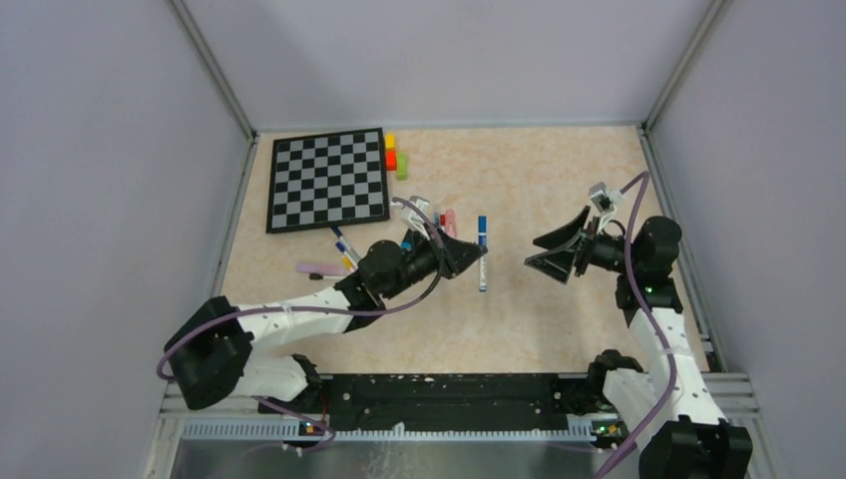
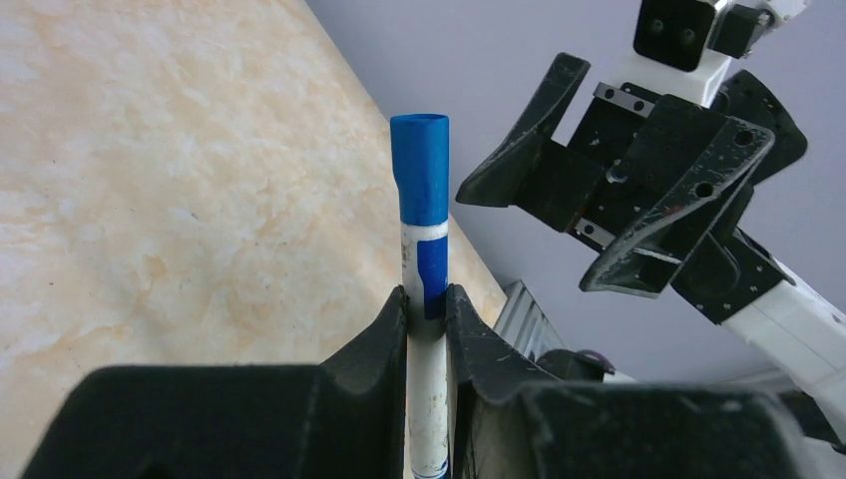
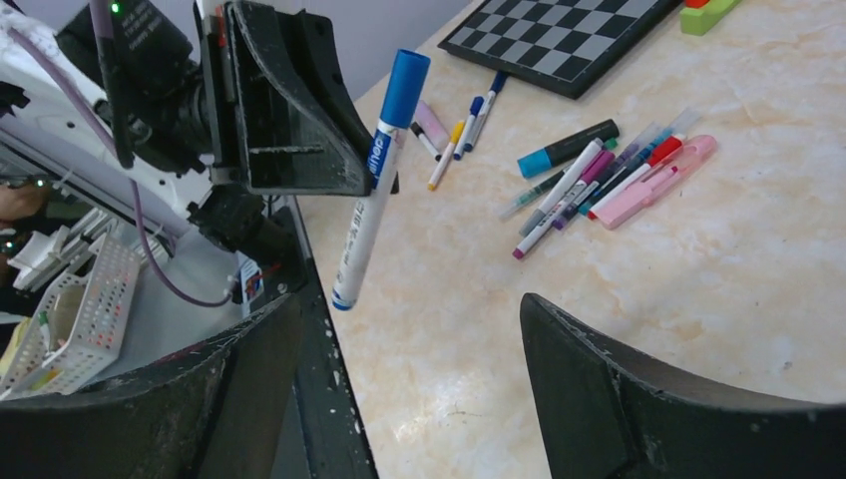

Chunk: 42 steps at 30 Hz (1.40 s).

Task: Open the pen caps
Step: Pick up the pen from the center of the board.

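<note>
My left gripper (image 2: 426, 299) is shut on the white barrel of a pen (image 2: 425, 274), which it holds above the table. The pen's blue cap (image 2: 419, 170) is on and sticks out past the fingers. In the top view the held pen (image 1: 483, 261) hangs mid-table at the left gripper (image 1: 467, 254), and my right gripper (image 1: 539, 253) is just to its right, open and apart from it. The right wrist view has the pen (image 3: 364, 215) and its blue cap (image 3: 404, 85) ahead, beyond my open right gripper (image 3: 409, 299).
Several capped pens (image 3: 589, 175) and a pink highlighter (image 3: 653, 180) lie in a loose pile behind the left gripper. More pens (image 1: 344, 249) lie near the chessboard (image 1: 327, 180). Coloured blocks (image 1: 394, 155) sit beside the board. Grey walls enclose the table.
</note>
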Motion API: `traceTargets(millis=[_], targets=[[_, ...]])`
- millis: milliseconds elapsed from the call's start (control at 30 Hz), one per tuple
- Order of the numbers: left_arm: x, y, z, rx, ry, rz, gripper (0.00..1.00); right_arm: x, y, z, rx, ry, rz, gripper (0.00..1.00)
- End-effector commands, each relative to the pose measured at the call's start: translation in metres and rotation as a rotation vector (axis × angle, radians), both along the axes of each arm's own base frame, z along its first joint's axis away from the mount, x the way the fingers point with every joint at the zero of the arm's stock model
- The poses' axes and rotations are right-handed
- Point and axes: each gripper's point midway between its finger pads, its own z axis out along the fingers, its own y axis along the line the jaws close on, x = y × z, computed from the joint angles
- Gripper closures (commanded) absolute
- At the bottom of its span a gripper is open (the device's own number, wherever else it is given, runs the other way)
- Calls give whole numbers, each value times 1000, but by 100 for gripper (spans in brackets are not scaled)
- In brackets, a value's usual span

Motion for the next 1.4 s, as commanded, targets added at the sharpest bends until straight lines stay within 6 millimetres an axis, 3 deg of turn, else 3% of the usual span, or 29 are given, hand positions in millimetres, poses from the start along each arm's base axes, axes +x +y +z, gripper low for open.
traceTargets(millis=[0, 367, 833, 967, 1000, 1067, 1100, 1200, 1367], targets=[[21, -12, 47, -161, -89, 121, 100, 9, 1, 14, 37, -12, -33, 23], [24, -44, 58, -189, -103, 190, 100, -1, 25, -7, 40, 48, 43, 30], [9, -68, 59, -171, -166, 186, 100, 2, 33, -7, 63, 85, 50, 41], [6, -75, 61, -166, -193, 181, 100, -2, 37, -8, 64, 86, 79, 56], [5, -76, 62, -163, -199, 181, 100, -3, 38, -7, 64, 81, 87, 64], [4, -76, 64, -156, -212, 185, 99, -4, 39, -5, 62, 69, 96, 91], [4, -75, 65, -154, -219, 189, 97, -5, 39, -5, 57, 64, 100, 100], [4, -68, 70, -149, -242, 209, 82, -7, 39, -5, 42, 41, 113, 100], [-6, -53, 86, -87, -366, 190, 33, -16, 38, -6, 13, -24, 155, 100]])
